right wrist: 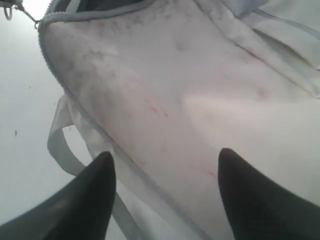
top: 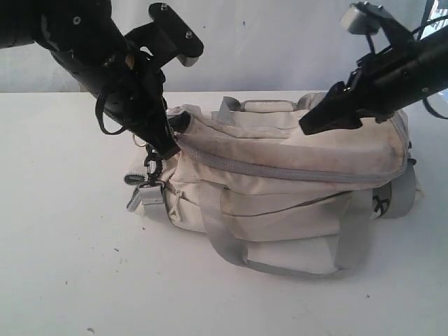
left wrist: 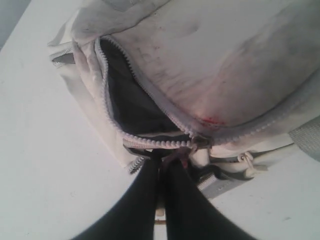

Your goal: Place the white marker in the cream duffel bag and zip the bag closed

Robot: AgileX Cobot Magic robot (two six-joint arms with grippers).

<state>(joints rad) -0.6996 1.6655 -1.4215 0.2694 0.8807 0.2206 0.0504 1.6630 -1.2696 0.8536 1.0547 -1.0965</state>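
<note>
Bag (top: 294, 164) lies on the table (top: 70, 266), long axis 9-to-3, straps toward me. Left gripper (left wrist: 167, 159) sits at its 9 o'clock end, pinched tight on what looks like the zip pull (left wrist: 176, 153). Past the pull a dark mouth (left wrist: 132, 100) gapes, open teeth running toward 12. Marker: not visible; can't tell if it's inside or how it points. Right gripper (right wrist: 166, 152) hovers over the bag's 3 o'clock top, jaws wide, empty. Left arm is nearer; closing means dragging toward 12, I judge.

table (top: 63, 266) — white, faintly speckled | wall (top: 280, 42) — plain, pale, behind table | light: bright, washed-out
</note>
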